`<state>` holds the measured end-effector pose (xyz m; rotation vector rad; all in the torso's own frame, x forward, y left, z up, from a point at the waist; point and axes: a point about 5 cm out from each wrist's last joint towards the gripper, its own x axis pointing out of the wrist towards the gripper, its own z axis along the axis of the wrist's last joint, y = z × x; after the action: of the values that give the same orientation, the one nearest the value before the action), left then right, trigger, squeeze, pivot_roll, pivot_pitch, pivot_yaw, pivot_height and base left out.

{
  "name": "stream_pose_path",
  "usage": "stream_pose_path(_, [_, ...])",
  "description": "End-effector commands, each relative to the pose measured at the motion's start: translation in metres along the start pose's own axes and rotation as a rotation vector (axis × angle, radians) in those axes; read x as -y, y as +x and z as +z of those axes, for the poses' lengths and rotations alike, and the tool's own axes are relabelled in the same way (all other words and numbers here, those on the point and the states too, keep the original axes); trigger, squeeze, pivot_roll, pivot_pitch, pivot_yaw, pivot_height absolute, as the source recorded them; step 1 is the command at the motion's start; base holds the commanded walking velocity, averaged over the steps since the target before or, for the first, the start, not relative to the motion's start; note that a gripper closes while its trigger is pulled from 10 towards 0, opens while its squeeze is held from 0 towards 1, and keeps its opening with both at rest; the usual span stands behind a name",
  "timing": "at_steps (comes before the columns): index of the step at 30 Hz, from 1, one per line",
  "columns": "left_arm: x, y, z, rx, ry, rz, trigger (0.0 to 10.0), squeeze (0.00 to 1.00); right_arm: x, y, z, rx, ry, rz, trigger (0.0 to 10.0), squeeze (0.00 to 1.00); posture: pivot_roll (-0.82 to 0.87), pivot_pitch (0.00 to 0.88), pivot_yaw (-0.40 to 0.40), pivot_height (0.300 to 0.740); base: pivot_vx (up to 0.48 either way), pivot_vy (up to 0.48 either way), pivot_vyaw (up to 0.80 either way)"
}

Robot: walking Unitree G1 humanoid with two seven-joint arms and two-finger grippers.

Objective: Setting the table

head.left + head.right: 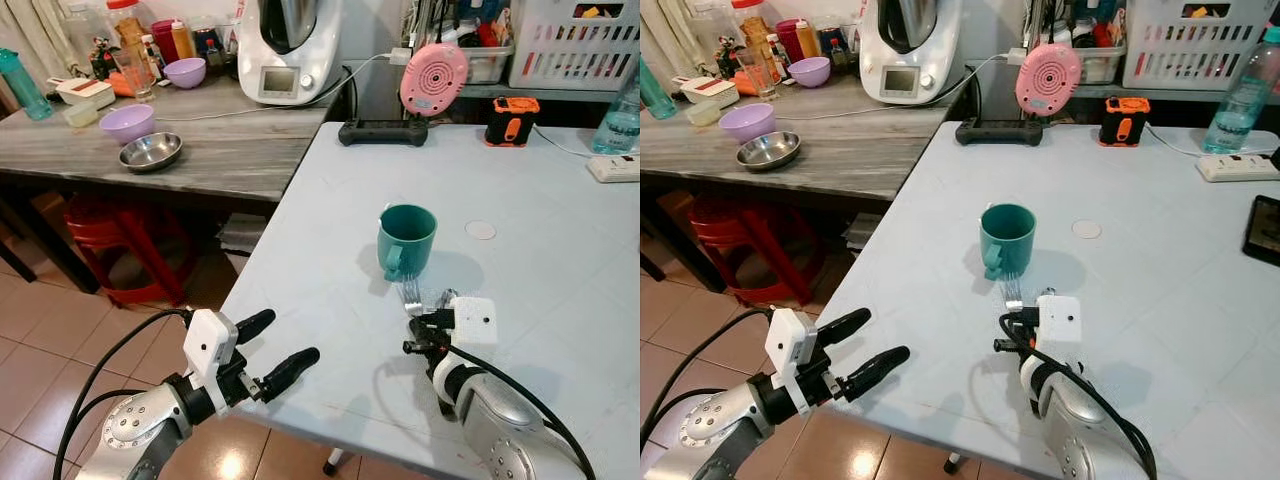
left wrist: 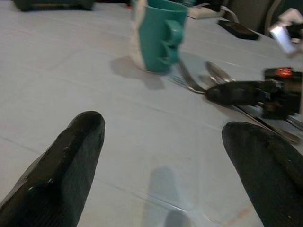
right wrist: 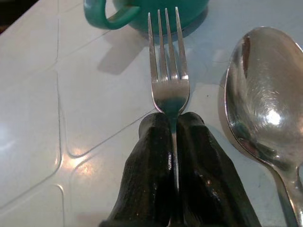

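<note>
The right gripper (image 3: 173, 125) has its fingers (image 3: 149, 161) closed on the neck of the fork (image 3: 166, 61), low over the desk (image 1: 560, 280); its tines point straight ahead at the teal mug (image 1: 406, 239), with the spoon (image 3: 260, 99) parallel alongside. The left gripper (image 1: 268, 352), fingers spread and empty, hovers at the desk's near edge, farther off

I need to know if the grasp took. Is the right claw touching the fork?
Touching. The right wrist view shows the right claw with both black fingers pressed together on the neck of the fork, no gap on either side.
</note>
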<state>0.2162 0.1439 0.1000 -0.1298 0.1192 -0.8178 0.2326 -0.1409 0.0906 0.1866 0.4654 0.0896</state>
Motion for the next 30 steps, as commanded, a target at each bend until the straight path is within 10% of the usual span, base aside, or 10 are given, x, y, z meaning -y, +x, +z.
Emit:
stream_pose_path(1, [-0.011, -0.001, 0.003, 0.006, 0.035, 0.081, 10.0, 0.00, 0.008, 0.003, -0.026, -0.137, 0.050, -0.051, 0.0, 0.00, -0.05, 0.043, 0.135, 0.740, 0.000, 0.000, 0.00])
stream_pose_path(12, [-0.042, 0.002, 0.004, 0.050, 0.014, 0.397, 10.0, 0.00, -0.002, 0.003, 0.009, 0.058, 0.036, -0.002, 0.0, 0.00, -0.06, 0.024, 0.124, 0.740, 0.000, 0.000, 0.00])
stream_pose_path(13, [-0.045, 0.002, 0.004, 0.061, 0.006, 0.433, 10.0, 0.00, -0.002, 0.001, 0.011, 0.081, 0.042, 0.005, 5.8, 0.00, -0.06, 0.023, 0.123, 0.740, 0.000, 0.000, 0.00])
stream_pose_path(14, [-0.046, 0.002, 0.004, 0.065, 0.001, 0.448, 10.0, 0.00, -0.002, 0.001, 0.012, 0.086, 0.040, 0.011, 5.8, 0.00, -0.06, 0.023, 0.123, 0.740, 0.000, 0.000, 0.00])
stream_pose_path(15, [-0.048, 0.002, 0.004, 0.069, -0.010, 0.461, 10.0, 0.00, -0.002, 0.000, 0.012, 0.089, 0.042, 0.007, 10.0, 0.00, -0.06, 0.022, 0.120, 0.740, 0.000, 0.000, 0.00])
stream_pose_path(30, [-0.053, 0.008, 0.005, 0.093, -0.033, 0.503, 10.0, 0.00, 0.000, -0.008, 0.014, 0.162, 0.041, 0.018, 10.0, 0.00, -0.06, 0.029, 0.135, 0.740, 0.000, 0.032, -0.48])
